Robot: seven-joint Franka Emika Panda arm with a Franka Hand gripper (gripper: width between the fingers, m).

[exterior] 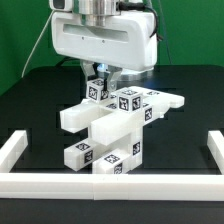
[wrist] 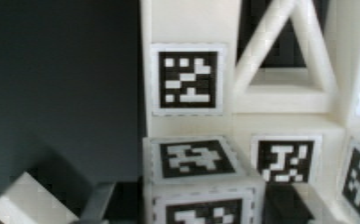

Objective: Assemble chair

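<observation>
The chair sits in the middle of the exterior frame as a stacked cluster of chunky white pieces on the black table, partly put together. A long bar lies low at the front, running from the lower left toward the center, with black-and-white tags on its faces. Above it a slab juts toward the exterior view's left, and another slab reaches toward the exterior view's right, both joined to a tagged block in the middle. A small upright tagged piece stands at the top of the cluster, directly under the arm. The gripper hangs at the upper center, just over that upright piece, below the wide white wrist housing; its fingers reach down on either side of the piece and are clenched on it. White border rails frame the table along the bottom edge and turn up at the lower left and lower right corners. The wrist view is close and blurred: a white chair piece with a large tag fills the upper center, a frame with triangular openings sits in the upper right, and more tags crowd the bottom, with dark table to the left.
</observation>
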